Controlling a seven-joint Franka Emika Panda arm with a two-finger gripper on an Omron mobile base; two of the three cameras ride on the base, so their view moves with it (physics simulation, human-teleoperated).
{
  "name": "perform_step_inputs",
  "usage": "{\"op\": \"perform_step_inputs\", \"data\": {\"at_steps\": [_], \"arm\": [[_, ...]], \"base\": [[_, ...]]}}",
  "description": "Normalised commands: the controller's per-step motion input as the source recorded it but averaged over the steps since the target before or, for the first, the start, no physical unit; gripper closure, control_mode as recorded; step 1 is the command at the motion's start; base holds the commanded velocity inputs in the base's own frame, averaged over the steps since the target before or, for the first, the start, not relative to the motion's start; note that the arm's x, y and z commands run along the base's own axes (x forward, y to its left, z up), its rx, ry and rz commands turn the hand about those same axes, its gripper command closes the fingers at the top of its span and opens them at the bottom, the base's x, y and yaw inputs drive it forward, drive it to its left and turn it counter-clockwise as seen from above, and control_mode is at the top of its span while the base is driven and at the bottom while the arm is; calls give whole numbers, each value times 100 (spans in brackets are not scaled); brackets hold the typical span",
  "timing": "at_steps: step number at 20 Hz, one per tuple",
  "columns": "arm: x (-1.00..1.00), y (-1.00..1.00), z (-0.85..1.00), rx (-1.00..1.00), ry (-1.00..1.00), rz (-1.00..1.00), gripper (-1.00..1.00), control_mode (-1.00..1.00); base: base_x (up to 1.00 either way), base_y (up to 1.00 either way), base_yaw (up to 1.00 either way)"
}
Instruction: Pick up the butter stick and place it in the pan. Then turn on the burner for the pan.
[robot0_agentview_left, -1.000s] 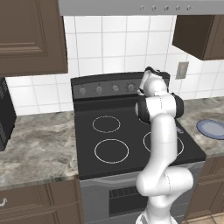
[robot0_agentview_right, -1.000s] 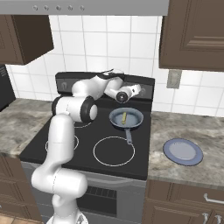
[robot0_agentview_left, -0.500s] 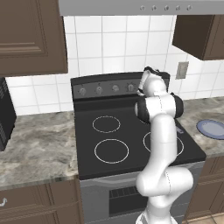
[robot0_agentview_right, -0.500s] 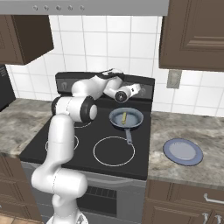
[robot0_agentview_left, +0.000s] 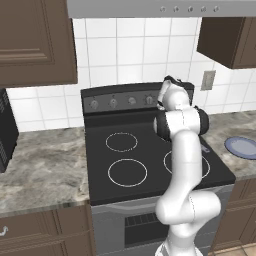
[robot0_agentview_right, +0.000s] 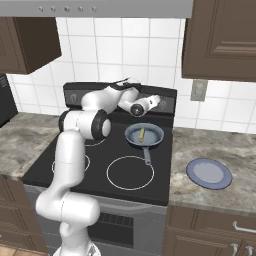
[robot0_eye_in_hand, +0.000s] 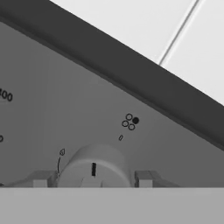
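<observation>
The small round pan (robot0_agentview_right: 151, 139) rests on the stove's back right burner, its handle pointing toward the front. The yellow butter stick (robot0_agentview_right: 142, 134) lies inside it. My arm reaches over the pan to the stove's back control panel (robot0_agentview_right: 167, 95). There my gripper (robot0_agentview_right: 158, 100) sits at the second knob from the right. In the hand view the grey knob (robot0_eye_in_hand: 94, 164) lies between the two fingertips (robot0_eye_in_hand: 41, 178), which press against its sides. The gripper (robot0_eye_in_hand: 92, 178) is shut on the knob, whose pointer mark stands straight up.
A flat blue-grey plate (robot0_agentview_right: 209, 173) lies on the stone counter right of the stove, also seen as the plate (robot0_agentview_left: 242, 146). More knobs (robot0_agentview_left: 113, 102) line the panel. White tiled wall and dark cabinets stand behind and above.
</observation>
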Motion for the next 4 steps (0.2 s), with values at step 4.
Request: {"op": "perform_step_inputs", "data": {"at_steps": [4], "arm": [[0, 0, -21, -24, 0, 9, 100, -100]], "base": [[0, 0, 0]]}}
